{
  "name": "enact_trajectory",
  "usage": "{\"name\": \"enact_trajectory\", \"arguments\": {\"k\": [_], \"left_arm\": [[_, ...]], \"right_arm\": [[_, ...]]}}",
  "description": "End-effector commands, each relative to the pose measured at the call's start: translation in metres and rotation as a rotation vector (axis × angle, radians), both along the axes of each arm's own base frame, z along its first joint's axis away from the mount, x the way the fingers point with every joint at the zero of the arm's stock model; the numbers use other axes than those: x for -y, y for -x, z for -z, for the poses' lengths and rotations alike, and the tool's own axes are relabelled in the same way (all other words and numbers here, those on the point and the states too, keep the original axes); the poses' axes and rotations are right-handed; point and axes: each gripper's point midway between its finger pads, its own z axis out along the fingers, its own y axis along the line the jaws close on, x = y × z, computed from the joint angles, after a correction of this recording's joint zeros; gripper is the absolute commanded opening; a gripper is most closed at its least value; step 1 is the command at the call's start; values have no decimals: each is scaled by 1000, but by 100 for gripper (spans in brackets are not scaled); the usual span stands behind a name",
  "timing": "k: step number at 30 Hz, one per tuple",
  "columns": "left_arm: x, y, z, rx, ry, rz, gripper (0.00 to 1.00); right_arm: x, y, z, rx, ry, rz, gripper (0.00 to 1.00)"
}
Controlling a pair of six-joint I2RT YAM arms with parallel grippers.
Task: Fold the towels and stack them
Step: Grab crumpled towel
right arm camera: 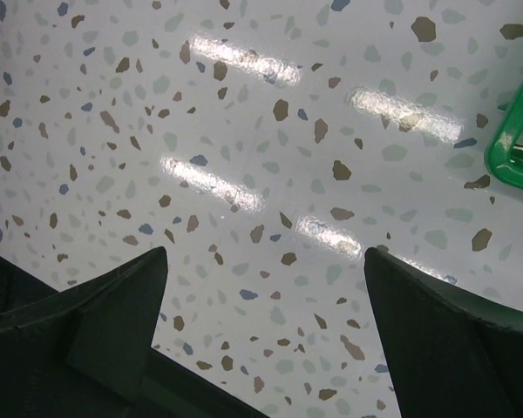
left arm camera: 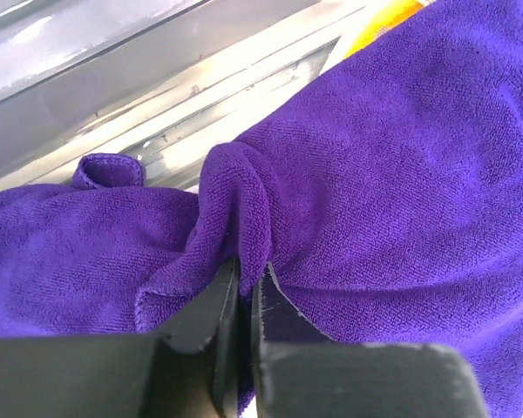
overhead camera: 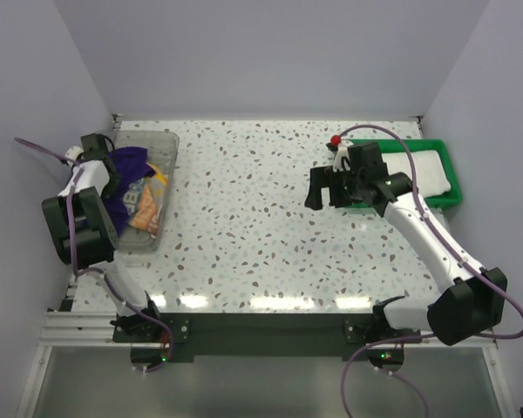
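Two arms start at the bottom edge of the top view and reach up over the speckled white table [overhead camera: 244,226]. Go up the left side of the frame and you find your left gripper [overhead camera: 113,170] down in the clear plastic bin [overhead camera: 167,144]. In the left wrist view its two dark fingers [left arm camera: 205,313] are pressed almost together. A raised fold of the soft deep purple towel [left arm camera: 375,174] is pinched between them. The purple towel lies bunched in the upper part of the bin. The pale towel with orange and blue letters [overhead camera: 145,207] lies just below it in the frame, touching it.

On the right side of the frame, your right gripper [overhead camera: 331,185] hangs over bare table. Its fingers are spread wide and hold nothing. Just past it, at the right edge, the plain white towel [overhead camera: 423,167] lies flat in the green plastic tray [overhead camera: 454,193].

I think you are at the picking-up step for the purple towel. Next, lift it slowly out of the bin and bring it to the middle of the table. Watch that the pale towel does not come up with it.
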Motion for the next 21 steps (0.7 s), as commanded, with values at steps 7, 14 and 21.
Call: {"name": "enact_trajectory", "arguments": {"k": [7, 14, 21], "left_arm": [[-14, -17, -109, 156, -205, 43, 0], [13, -37, -194, 248, -324, 164, 0], [155, -80, -292, 445, -308, 568, 0]], "right_arm": [[3, -6, -4, 6, 35, 1, 98], [0, -6, -10, 13, 16, 1, 98], [12, -12, -34, 105, 30, 69, 98]]}}
